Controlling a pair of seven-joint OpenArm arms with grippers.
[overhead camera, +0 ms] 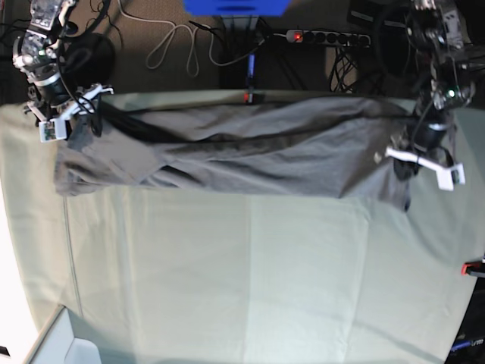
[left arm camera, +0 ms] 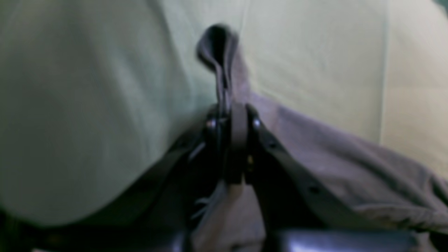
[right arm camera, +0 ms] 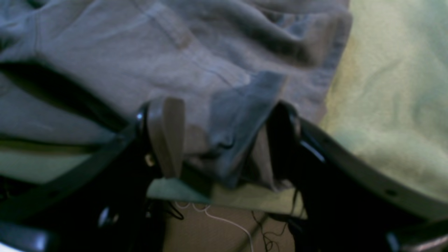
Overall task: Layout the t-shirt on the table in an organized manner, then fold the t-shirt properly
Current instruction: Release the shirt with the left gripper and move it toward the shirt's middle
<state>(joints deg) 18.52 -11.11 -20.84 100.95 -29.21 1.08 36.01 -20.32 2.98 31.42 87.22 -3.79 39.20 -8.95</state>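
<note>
— Two grippers, one shirt: how do things stand at the near side of the table (overhead camera: 227,288)?

— Bare pale green cloth, creased, from the near edge up to the garment. A red clamp (overhead camera: 474,267) shows at the right edge of the base view. The t-shirt (overhead camera: 250,155) lies farther back, stretched sideways in a long grey band along the far edge, rumpled with a few lengthwise folds.

— And the left gripper (left arm camera: 229,115)?

— It sits at the end of the shirt on the base view's right. Its wrist camera shows the fingers pressed together, pinching a raised ridge of grey fabric (left arm camera: 224,66) that stands up above the tips. The rest of the shirt trails off to one side over the green cloth. The view is blurred, so fine detail of the pinch is hard to make out.

— The right gripper (right arm camera: 224,140)?

— At the opposite end, by the table's far corner. Its fingers (right arm camera: 168,136) are spread wide, and a folded flap of the shirt's hem (right arm camera: 241,115) lies between them. From its wrist view, whether either finger touches the cloth cannot be told.

— Beyond the table?

— Floor with loose cables (overhead camera: 178,42), a power strip (overhead camera: 326,36) showing a red light, and a blue object (overhead camera: 236,7) at the top edge.
</note>
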